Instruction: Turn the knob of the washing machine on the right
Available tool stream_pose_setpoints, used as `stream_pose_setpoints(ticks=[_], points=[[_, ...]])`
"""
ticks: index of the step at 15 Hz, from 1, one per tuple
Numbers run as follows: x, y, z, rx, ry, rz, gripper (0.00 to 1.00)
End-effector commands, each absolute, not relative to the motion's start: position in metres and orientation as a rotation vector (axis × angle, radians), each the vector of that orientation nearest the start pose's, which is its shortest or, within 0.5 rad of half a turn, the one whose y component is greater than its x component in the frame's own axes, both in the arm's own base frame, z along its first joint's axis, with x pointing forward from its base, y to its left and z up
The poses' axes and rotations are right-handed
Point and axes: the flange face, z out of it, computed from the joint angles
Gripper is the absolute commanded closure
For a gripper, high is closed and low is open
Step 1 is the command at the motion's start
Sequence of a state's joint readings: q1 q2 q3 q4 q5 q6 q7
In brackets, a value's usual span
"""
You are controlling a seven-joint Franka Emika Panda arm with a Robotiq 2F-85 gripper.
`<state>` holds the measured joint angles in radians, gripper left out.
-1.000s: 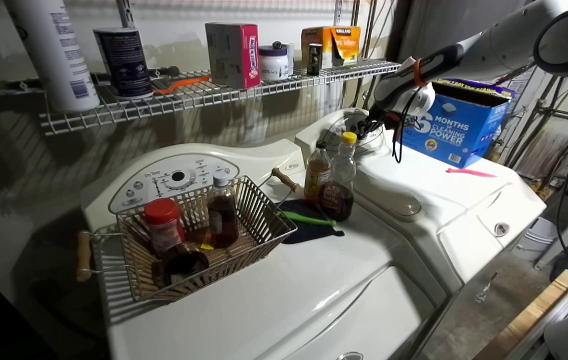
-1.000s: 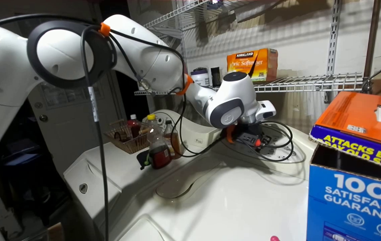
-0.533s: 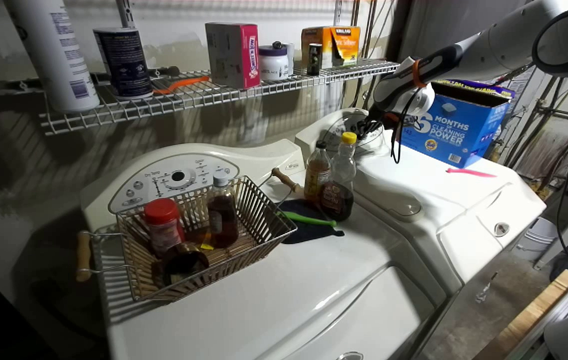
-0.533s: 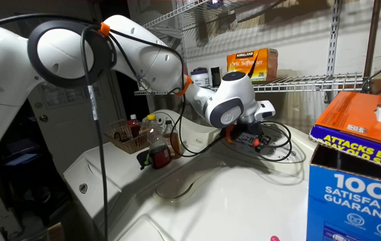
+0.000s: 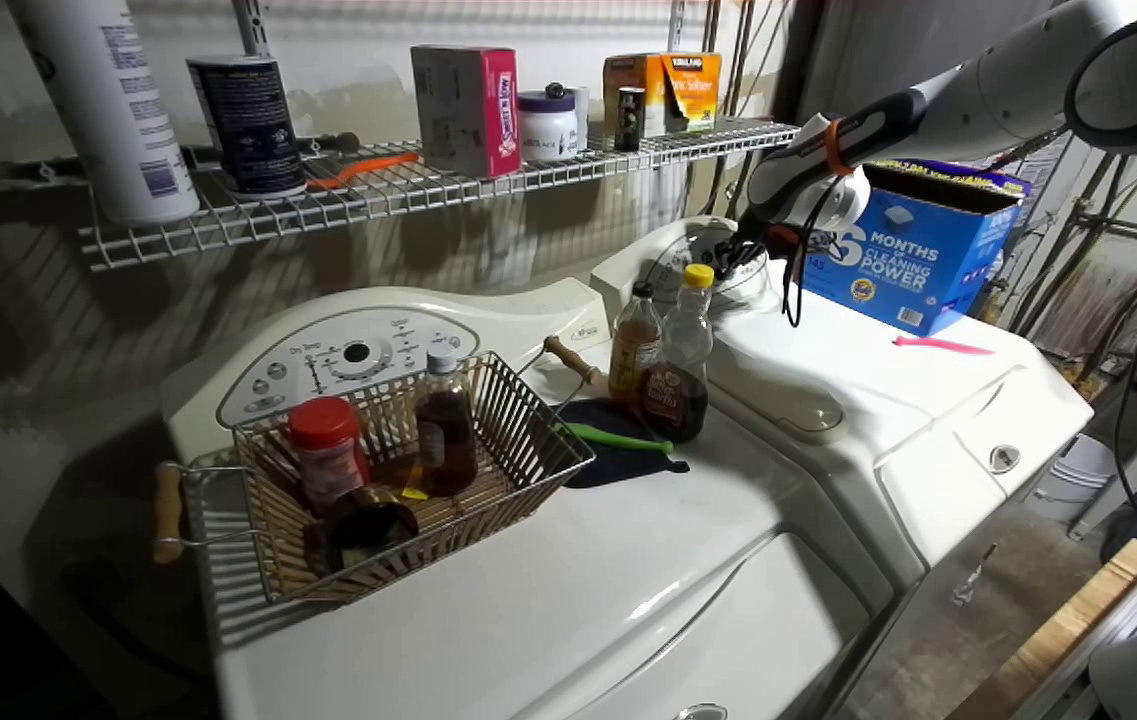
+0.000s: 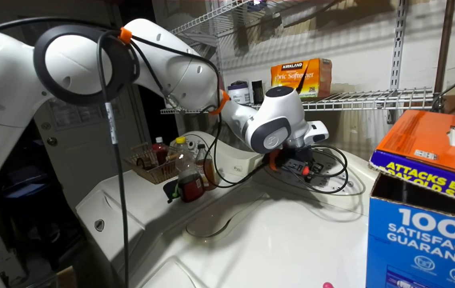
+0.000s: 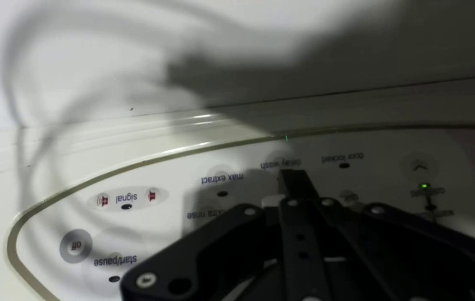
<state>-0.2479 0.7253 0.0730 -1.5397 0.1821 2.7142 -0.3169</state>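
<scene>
The washing machine (image 5: 858,375) is white with a smooth lid, which also shows in an exterior view (image 6: 287,240). Its console (image 6: 354,185) has an oval panel with upside-down print in the wrist view (image 7: 158,175). My gripper (image 7: 295,179) points at this panel. Its black fingers are drawn together, with their tips over the panel just below "delay wash". The gripper is also at the console in both exterior views (image 5: 725,264) (image 6: 311,169). The knob is mostly or wholly hidden behind the fingers. A small white edge (image 7: 271,201) beside them may be part of it. Contact cannot be told.
A blue detergent box (image 5: 913,250) stands on the lid, near a pink utensil (image 5: 943,345). Two bottles (image 5: 683,370) and a wire basket (image 5: 408,470) stand on the neighbouring machine. A wire shelf (image 5: 548,170) with boxes runs above. A cable (image 6: 343,160) loops from the wrist.
</scene>
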Motion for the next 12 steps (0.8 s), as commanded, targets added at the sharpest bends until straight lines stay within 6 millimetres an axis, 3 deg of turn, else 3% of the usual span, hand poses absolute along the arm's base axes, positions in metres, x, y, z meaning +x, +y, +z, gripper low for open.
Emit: stream_pose_setpoints(ticks=[1, 12], points=[[0.7316, -0.1453, 0.279, -3.023, 0.047, -0.685, 1.0], [0.7312, -0.1424, 0.2836, -3.022, 0.043, -0.679, 1.0]])
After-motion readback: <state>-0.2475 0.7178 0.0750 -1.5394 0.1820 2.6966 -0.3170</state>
